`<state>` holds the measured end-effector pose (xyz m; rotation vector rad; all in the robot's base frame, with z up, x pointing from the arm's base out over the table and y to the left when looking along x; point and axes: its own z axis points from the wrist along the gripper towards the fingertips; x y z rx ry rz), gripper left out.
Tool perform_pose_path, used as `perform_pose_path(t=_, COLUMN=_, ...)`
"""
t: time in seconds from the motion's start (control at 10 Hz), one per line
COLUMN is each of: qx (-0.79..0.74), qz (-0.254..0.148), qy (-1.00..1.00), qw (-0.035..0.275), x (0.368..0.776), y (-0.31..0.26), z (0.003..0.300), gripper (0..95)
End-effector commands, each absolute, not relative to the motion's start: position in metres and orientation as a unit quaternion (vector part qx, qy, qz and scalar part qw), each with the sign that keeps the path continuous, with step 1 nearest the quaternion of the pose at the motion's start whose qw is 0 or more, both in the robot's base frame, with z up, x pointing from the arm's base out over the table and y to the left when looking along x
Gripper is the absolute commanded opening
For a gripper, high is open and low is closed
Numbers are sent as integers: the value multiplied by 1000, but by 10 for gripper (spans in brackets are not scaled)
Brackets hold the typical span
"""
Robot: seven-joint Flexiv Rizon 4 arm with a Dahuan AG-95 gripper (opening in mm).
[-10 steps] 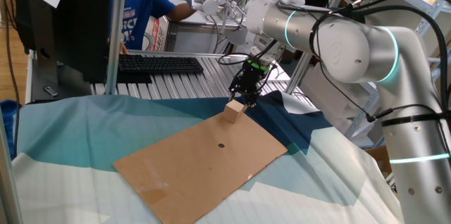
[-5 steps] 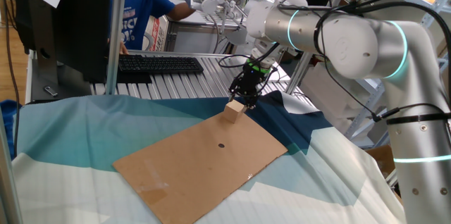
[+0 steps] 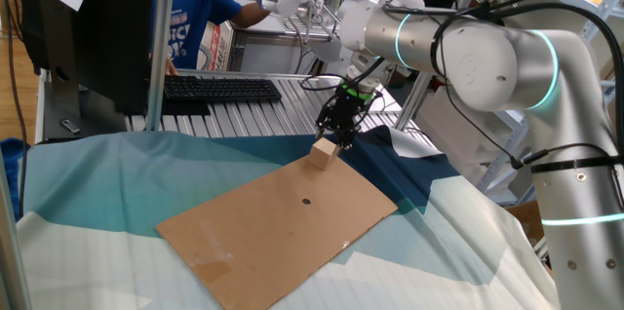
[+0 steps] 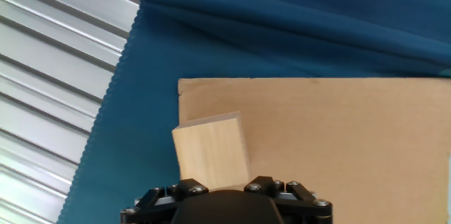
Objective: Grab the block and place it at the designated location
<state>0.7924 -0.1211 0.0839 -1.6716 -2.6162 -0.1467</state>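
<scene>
Block (image 3: 324, 154) of pale wood sits on the cardboard sheet (image 3: 283, 227), close to the sheet's far corner at about 1 o'clock from its middle in the fixed view. My gripper (image 3: 340, 137) hangs just above the block, off toward its 1 o'clock side, with the dark fingers pointing down at it. Whether they touch the wood I cannot tell from this angle. The fingers are spread apart, because the hand view shows them on either side of the black housing (image 4: 224, 201) along its bottom edge. In that hand view the block (image 4: 211, 150) lies right ahead of the housing, at 12 o'clock from it, resting near the cardboard's (image 4: 331, 139) corner. Dark blue cloth (image 4: 296, 20) fills the frame at 12 o'clock, and ribbed metal (image 4: 49, 83) runs at 9 o'clock. Back in the fixed view, a small dark dot (image 3: 306, 202) marks the cardboard at roughly 7 o'clock from the block, well apart from it. A black keyboard (image 3: 219, 89) lies on the ribbed surface at 10 o'clock from the block.
</scene>
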Motion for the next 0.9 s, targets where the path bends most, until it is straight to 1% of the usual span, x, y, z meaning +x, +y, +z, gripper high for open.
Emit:
perform_pose_path(t=0.1, qx=-542, qz=-44, qy=-839, qw=21, x=791, y=-119, z=86, gripper=570)
perform_pose_path(t=0.9, qx=-541, qz=-40, qy=-840, qw=12, x=791, y=-119, z=80, gripper=570)
